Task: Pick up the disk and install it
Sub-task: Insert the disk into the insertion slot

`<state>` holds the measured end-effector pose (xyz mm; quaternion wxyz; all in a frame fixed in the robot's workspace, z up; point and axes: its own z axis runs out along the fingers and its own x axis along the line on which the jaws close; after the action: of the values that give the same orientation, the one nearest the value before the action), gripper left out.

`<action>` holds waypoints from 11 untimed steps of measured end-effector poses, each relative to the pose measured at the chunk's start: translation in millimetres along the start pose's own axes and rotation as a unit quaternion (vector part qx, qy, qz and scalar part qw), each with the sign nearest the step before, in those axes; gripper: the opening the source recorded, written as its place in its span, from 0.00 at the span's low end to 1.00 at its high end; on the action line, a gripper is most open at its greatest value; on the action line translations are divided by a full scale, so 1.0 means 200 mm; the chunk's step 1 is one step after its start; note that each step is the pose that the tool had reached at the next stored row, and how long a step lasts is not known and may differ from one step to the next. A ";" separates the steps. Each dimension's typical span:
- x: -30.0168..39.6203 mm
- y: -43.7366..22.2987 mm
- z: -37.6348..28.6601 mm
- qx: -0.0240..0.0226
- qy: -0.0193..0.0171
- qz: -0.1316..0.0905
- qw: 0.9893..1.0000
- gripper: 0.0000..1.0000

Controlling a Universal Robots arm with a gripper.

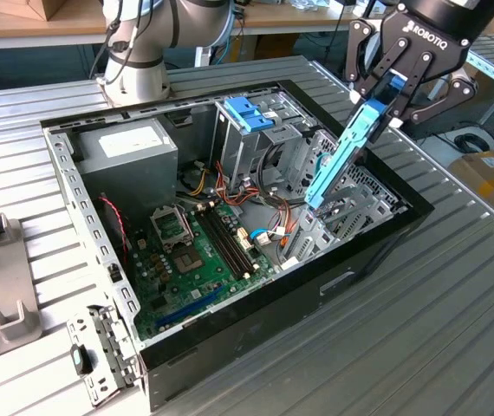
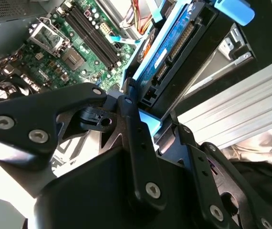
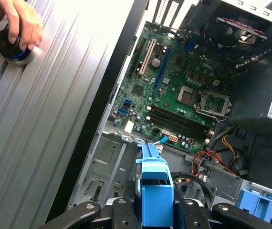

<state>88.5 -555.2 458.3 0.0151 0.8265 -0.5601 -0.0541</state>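
One open computer case (image 1: 273,321) lies on the ribbed metal table (image 1: 455,303). Toward the exterior view's right, over the case's far side, the disk (image 1: 341,160) hangs steeply tilted, its lower end down by the metal drive bay (image 1: 351,204). The gripper (image 1: 392,87) clamps the disk's upper end, fingers (image 2: 133,129) squeezing the blue carrier.

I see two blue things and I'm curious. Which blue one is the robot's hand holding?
The long light-blue disk, tilted over the computer case: the hand pinches its top end. The darker blue latch sits apart, nothing gripping it.
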 end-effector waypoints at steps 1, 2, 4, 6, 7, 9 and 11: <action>0.003 -0.008 0.000 0.000 0.000 0.000 1.000 0.37; 0.004 -0.011 0.000 0.000 0.000 0.000 1.000 0.37; 0.005 -0.012 0.000 0.000 0.000 0.000 1.000 0.37; 0.005 -0.012 0.002 0.000 0.000 0.004 1.000 0.37; 0.005 -0.013 0.002 0.000 -0.001 0.008 1.000 0.37; 0.005 -0.013 0.004 0.001 -0.001 0.015 1.000 0.37; 0.006 -0.013 0.006 0.002 -0.002 0.027 1.000 0.37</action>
<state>91.3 -555.4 456.9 0.0139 0.8111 -0.5821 -0.0548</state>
